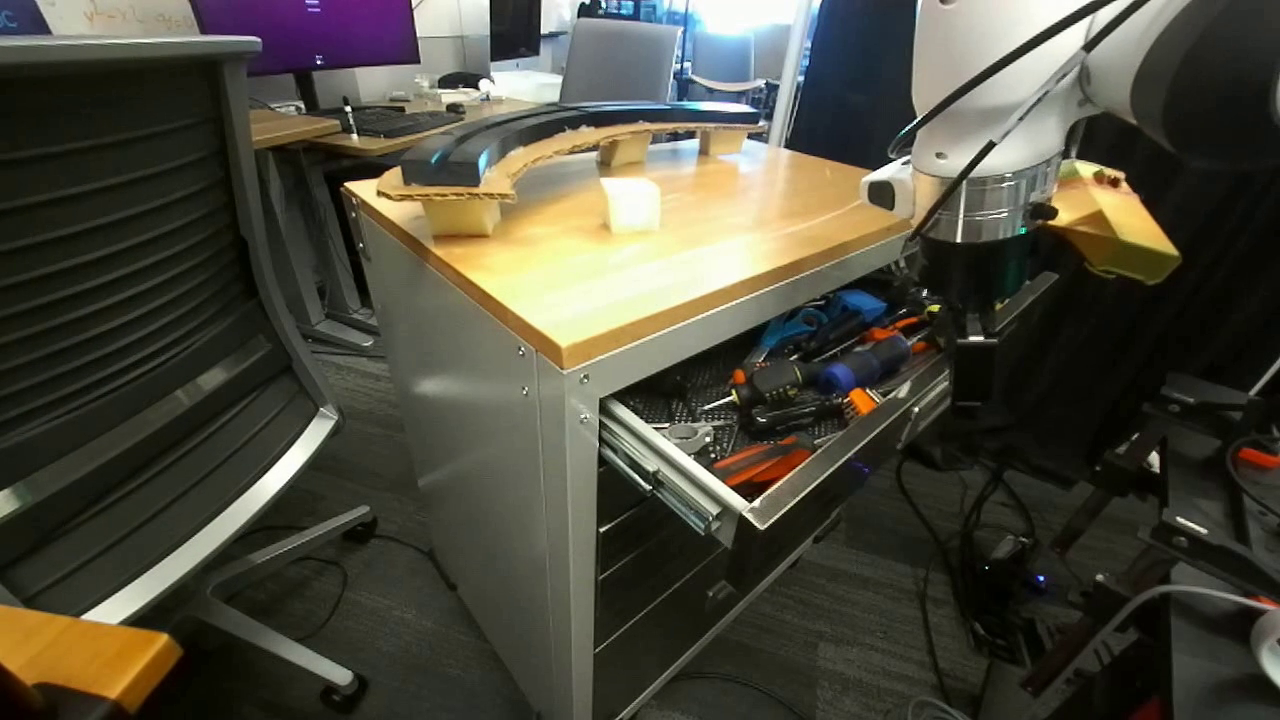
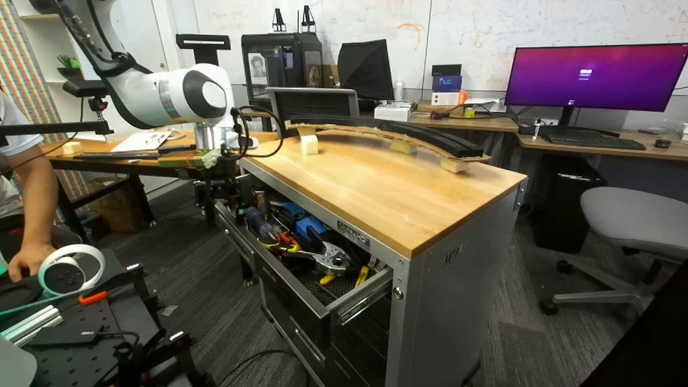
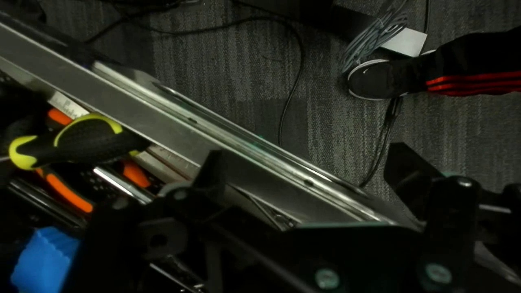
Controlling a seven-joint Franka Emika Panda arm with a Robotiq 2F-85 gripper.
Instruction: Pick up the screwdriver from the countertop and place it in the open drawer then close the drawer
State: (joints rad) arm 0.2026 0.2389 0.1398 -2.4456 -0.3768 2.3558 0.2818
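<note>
1) See gripper at front of pulled-out drawer, with fingers spread well apart astride that front; cannot tell touching or not
2) Find countertop beside gripper and higher than its fingers, with pale blocks and black curved strip on top
3) Spot black-and-yellow handle in drawer, near gripper
4) Can pick out screwdriver; note dark tools jumbled in drawer, near gripper
</note>
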